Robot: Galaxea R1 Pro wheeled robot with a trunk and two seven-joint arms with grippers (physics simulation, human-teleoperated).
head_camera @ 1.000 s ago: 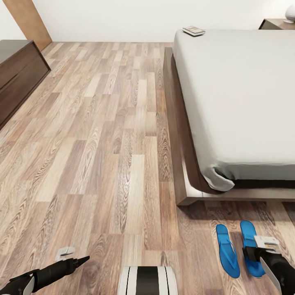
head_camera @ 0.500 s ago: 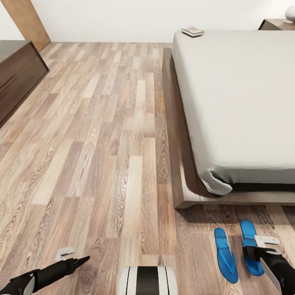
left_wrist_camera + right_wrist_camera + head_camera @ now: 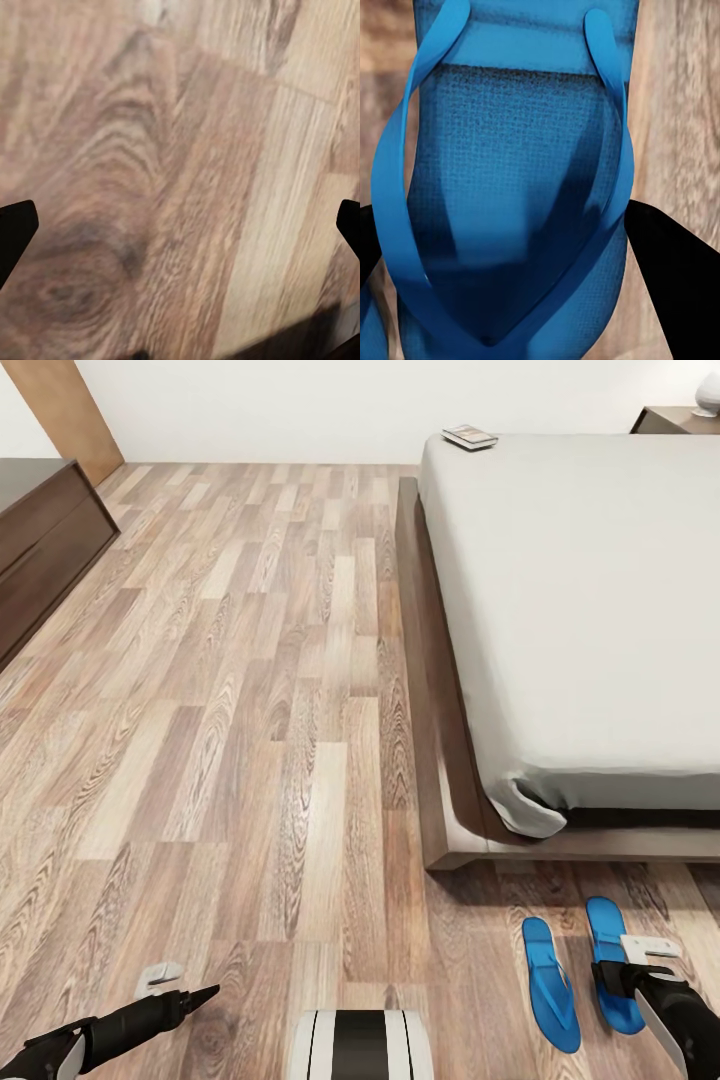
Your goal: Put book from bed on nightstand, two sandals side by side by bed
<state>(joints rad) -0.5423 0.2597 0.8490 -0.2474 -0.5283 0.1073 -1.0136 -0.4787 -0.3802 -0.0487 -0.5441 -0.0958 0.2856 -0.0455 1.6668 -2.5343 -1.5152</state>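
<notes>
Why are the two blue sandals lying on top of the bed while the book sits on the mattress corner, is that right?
Not quite. One blue sandal lies on the wood floor by the foot of the bed and the right end effector holds the other, as the head view shows. The book does sit on the mattress's far corner.

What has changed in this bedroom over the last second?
Little among the things themselves. The whole head view shifted slightly between a second ago and half a second ago, so the camera moved, not the furniture. One sandal lies as before on the floor at the foot of the bed, the book stays on the mattress's far corner, and the right end effector still holds the other sandal; the left end effector hangs unchanged.
</notes>
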